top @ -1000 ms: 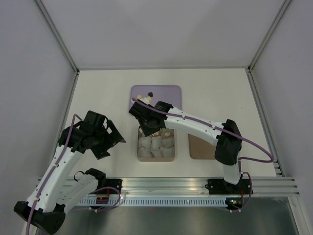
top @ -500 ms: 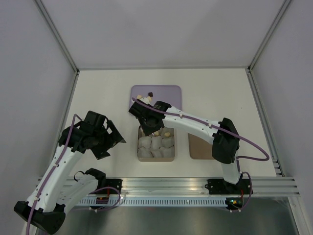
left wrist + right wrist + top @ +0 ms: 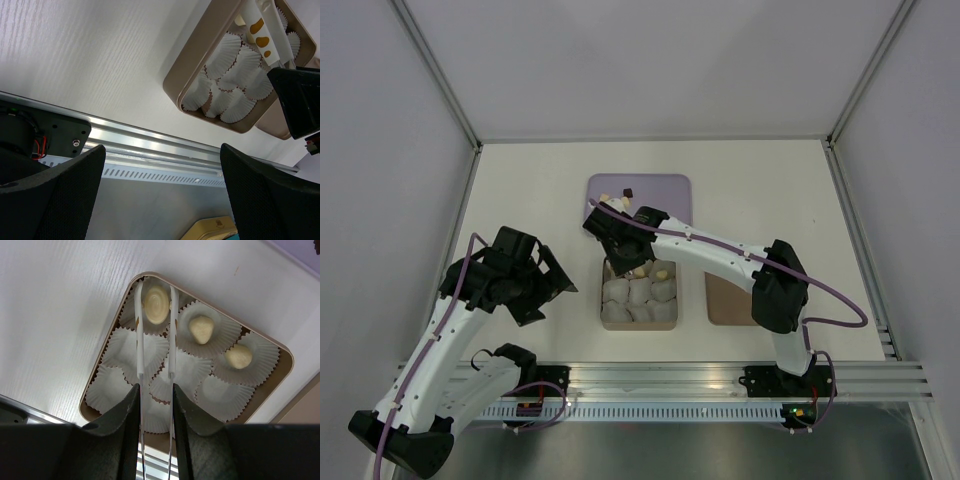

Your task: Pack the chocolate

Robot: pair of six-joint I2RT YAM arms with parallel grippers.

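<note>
"White paper cups (image 3: 134,347) fill the tan box (image 3: 190,57). Where is the chocolate (image 3: 201,330)?"

"Three pale bits sit in the cups along one side of the box. The corner piece (image 3: 156,304) is at one end, and the end piece (image 3: 238,356) is at the other."

"What about the right tool (image 3: 155,287)?"

"It is over the box, pointing down. Its two thin fingers (image 3: 139,340) are close together. The corner piece is pinched between them and touches both. The piece is down inside its cup."

"And the left tool (image 3: 160,200)?"

"It hangs over the worktop (image 3: 540,190), off to the left of the box. Its dark fingers are wide apart and hold nothing."

"Is there more chocolate?"

"Yes, on the purple tray (image 3: 665,195) behind the box. I can see a dark piece (image 3: 627,190) and a pale tray piece (image 3: 605,196) beside it, at the left end of the tray. The right arm (image 3: 720,255) hides part of the tray, so I cannot tell if more lie there."

"What is the brown square?"

"That is a flat brown lid (image 3: 725,300). It lies on the worktop just to the right of the box."
</note>
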